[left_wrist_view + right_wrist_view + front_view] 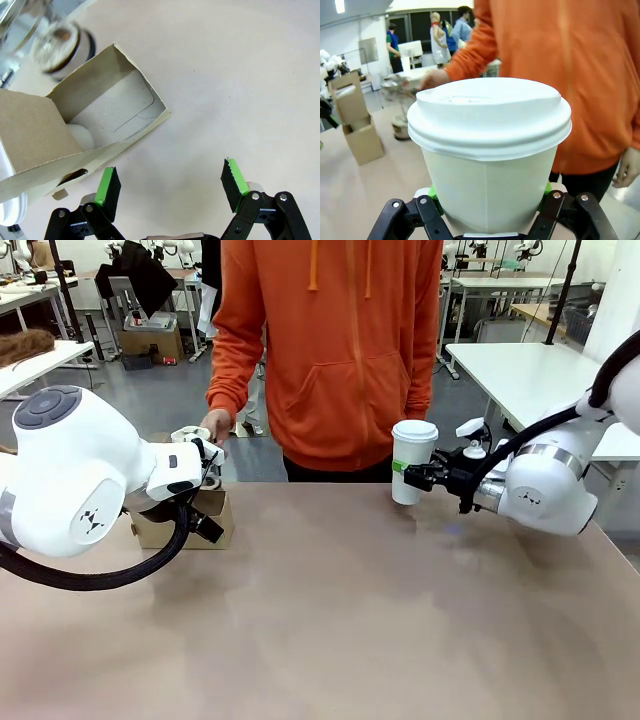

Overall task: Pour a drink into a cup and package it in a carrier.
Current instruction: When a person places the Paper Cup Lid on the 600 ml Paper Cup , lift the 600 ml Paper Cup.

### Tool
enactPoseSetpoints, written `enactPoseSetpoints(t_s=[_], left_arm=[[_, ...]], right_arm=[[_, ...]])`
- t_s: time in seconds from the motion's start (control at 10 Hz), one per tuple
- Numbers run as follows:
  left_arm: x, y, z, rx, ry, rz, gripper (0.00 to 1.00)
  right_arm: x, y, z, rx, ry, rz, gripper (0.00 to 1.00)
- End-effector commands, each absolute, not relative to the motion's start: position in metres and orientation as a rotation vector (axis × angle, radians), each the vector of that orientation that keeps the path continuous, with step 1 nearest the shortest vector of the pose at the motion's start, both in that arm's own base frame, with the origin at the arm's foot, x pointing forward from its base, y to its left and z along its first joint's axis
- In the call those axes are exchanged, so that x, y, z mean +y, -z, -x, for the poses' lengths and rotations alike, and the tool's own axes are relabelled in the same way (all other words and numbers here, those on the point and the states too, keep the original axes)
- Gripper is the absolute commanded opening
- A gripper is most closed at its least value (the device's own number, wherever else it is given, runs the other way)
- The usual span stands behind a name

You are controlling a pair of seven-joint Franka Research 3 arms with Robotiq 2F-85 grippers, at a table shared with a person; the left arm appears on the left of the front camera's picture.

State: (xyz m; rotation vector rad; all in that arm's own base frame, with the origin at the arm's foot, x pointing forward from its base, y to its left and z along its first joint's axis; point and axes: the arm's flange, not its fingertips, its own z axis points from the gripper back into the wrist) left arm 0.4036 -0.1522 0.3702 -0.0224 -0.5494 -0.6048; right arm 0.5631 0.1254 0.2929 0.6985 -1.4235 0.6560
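at the far left of the front view the white left arm [80,485] reaches in over the tan surface [330,610]. its jaws stand wide open and hold nothing; in the left wrist view the two green pads [107,186] hang well apart over bare surface, one pad just beside the carrier's near wall.

the carrier [190,525] sits on the surface near its far left edge, partly hidden behind the left arm. seen from the left wrist, the brown box [117,97] has its open top facing up, and its long axis runs on a slant from the picture's lower left to upper right. a cardboard flap [30,130] stands over one end. from the right wrist view its centre handle [344,95] rises upright.

just behind the carrier a person's hand [215,425] hangs at the surface's far edge, with a blurred pale thing beside it that i cannot make out. the person, in an orange hooded top [340,350], stands at the far side, middle.

right of centre is the cup [410,472], upright, long axis vertical, white lid [414,430] on top and the narrower base down. whether the base touches the surface i cannot tell. the right arm [545,490] comes in from the right, and its jaws are clamped on the cup's lower half, one pad on either side.
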Motion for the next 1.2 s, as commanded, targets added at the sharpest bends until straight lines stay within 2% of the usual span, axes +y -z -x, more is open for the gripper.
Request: enactPoseSetpoints(t_s=[0.0, 0.3, 0.5, 0.8, 1.1], left_arm=[[-0.152, -0.371, -0.403, -0.550, 0.604, 0.025, 1.00], [-0.152, -0.371, -0.403, -0.550, 0.604, 0.025, 1.00], [-0.152, -0.371, -0.403, -0.550, 0.604, 0.025, 1.00], [-0.152, -0.371, -0.403, -0.550, 0.604, 0.025, 1.00], [-0.152, -0.371, -0.403, -0.550, 0.604, 0.025, 1.00]], right_arm=[[0.144, -0.373, -0.534, -1.444, -0.706, -0.655, 0.77], [0.163, -0.478, -0.488, -1.458, -0.752, -0.736, 0.77], [0.158, -0.517, -0.463, -1.453, -0.796, -0.772, 0.77], [0.156, -0.540, -0.448, -1.443, -0.808, -0.770, 0.77], [0.167, -0.533, -0.451, -1.463, -0.820, -0.763, 0.77]])
